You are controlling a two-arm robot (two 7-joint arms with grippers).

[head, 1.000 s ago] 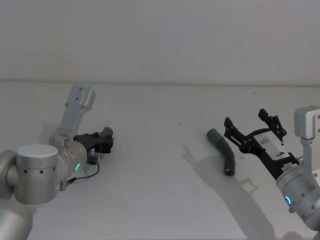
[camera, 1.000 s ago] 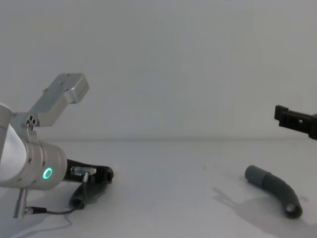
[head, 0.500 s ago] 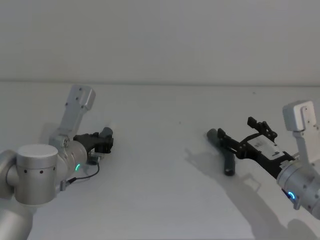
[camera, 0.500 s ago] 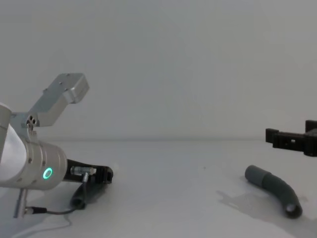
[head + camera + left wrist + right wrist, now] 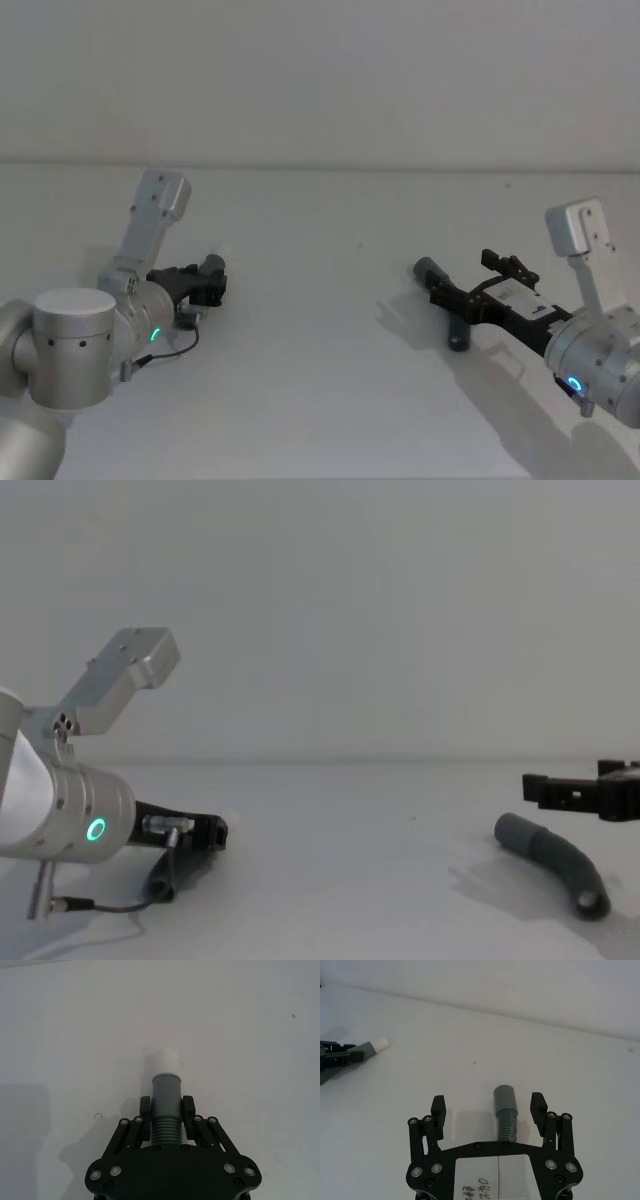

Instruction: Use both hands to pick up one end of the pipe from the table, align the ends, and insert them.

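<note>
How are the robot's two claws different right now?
The left claw is shut on the white-tipped pipe piece; the right claw is open, gripping nothing. The left claw's fingers press its piece, while the right claw's fingers stand apart either side of the cuffed pipe piece. Both are black and low over the white table.

The silver left wrist (image 5: 60,800), lit by a green ring light (image 5: 96,830), reaches in from the lower left. The left gripper (image 5: 166,1110) lies low and nearly level, pointing forward and to the right, its jaws closed on either side of a ribbed hose piece (image 5: 165,1127). The silver right wrist (image 5: 600,355), with a blue ring light (image 5: 575,384), comes in from the lower right. The right gripper (image 5: 488,1105) is stretched low towards the middle, jaws spread wide apart.
</note>
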